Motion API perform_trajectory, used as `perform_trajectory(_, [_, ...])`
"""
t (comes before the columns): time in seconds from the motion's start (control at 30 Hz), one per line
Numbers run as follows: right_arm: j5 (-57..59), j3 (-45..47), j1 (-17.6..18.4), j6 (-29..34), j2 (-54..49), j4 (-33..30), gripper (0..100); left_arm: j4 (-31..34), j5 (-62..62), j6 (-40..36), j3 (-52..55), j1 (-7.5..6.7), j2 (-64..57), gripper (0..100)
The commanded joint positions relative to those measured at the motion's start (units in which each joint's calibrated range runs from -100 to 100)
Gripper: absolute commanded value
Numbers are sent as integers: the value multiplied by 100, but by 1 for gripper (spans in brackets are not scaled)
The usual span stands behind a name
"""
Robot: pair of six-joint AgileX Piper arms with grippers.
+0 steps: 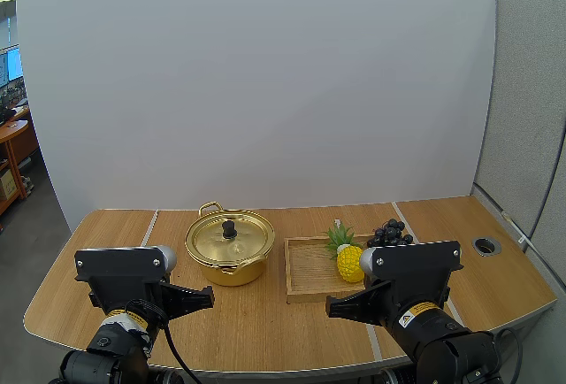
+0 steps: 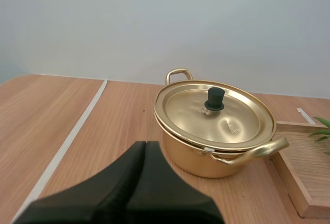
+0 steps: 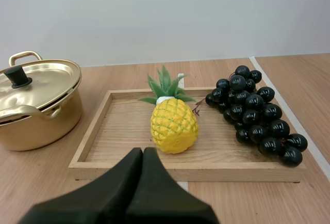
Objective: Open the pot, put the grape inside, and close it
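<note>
On tabletop [image 1: 265, 318]: pot [image 1: 229, 247] beside wooden tray [image 3: 98, 131], grape bunch [image 3: 255, 113] at tray's right end. Both closed, empty: left claw [image 2: 146, 145], right claw [image 3: 143, 152]. Likely light, slick lid [image 2: 232, 121]: pinch knob [image 2: 214, 98]. Grapes probably soft, grab gently.

High camera over whole table [image 1: 265, 322]; low wrist cameras, pot [image 2: 198, 159] common to both.

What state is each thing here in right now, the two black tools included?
Shiny gold metal pot: closed, upright.
Gold lid with a black knob: seated on the pot.
Shallow wooden tray: lying flat beside the pot.
Bunch of black grapes: lying on the tray, not held.
Yellow toy pineapple with green leaves: on the tray beside the grapes.
Left tool: shut, empty.
Right tool: shut, empty.
</note>
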Motion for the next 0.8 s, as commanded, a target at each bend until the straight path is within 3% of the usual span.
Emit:
perform_trajectory(0.0, [-57,0,-11,-33,-36,-26,0,21,-28,-45,12,8,-29,0])
perform_trajectory(0.53, [-94,0,-11,-33,-36,12,0,21,-28,-45,12,8,-29,0])
perform_trajectory(0.77, [-245,0,-11,-33,-36,-296,0,21,16,-45,12,3,-29,0])
